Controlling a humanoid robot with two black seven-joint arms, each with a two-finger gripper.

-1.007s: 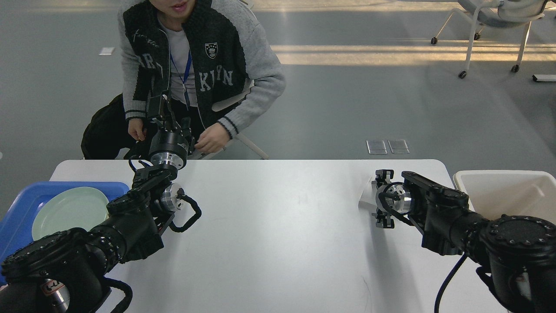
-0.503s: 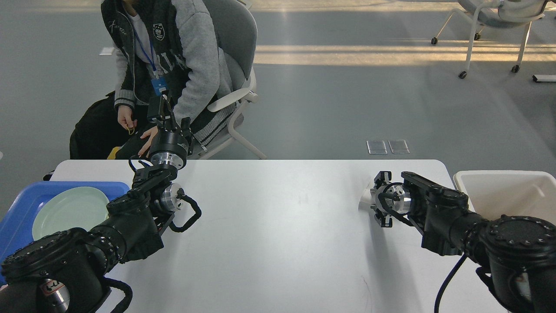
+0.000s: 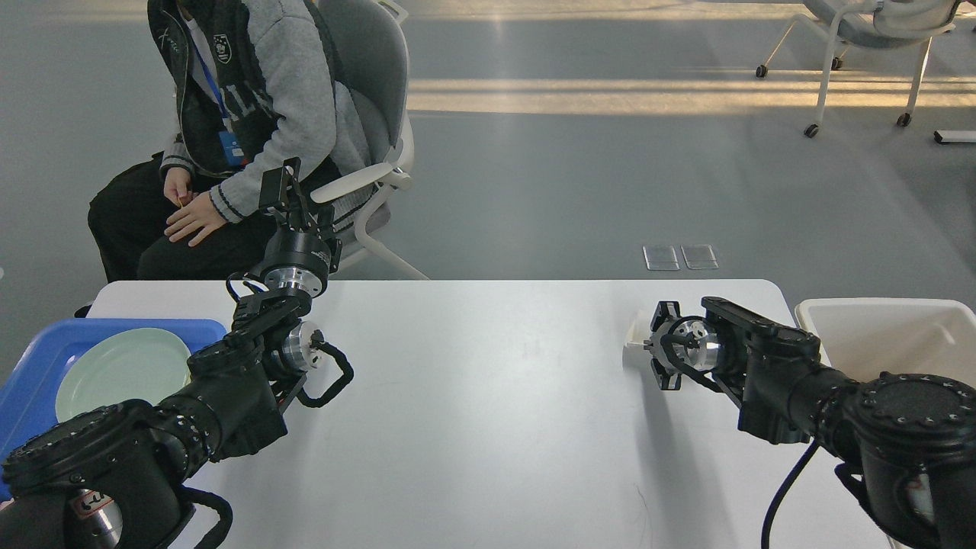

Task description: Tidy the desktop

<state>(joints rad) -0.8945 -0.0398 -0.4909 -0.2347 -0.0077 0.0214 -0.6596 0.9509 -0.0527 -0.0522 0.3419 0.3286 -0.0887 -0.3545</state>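
Observation:
The white desktop [image 3: 488, 404] fills the lower part of the head view. My right gripper [image 3: 660, 345] lies low over its far right part, pointing left, with its two fingers closed. A small white item [image 3: 633, 335] sits on the desktop just at the fingertips, partly hidden by them; I cannot tell whether they touch it. My left gripper [image 3: 297, 202] is raised above the far left edge of the desktop with its fingers apart and nothing in it.
A blue tray [image 3: 114, 325] with a pale green plate [image 3: 122, 370] stands at the left edge. A cream-white bin [image 3: 877, 306] stands at the right edge. A person [image 3: 252, 91] sits on a grey chair [image 3: 366, 61] beyond the far left edge.
My right gripper's fingers have drawn closer together and shifted slightly left by the white item. The person has leaned back from the table into the chair. My left arm has not moved.

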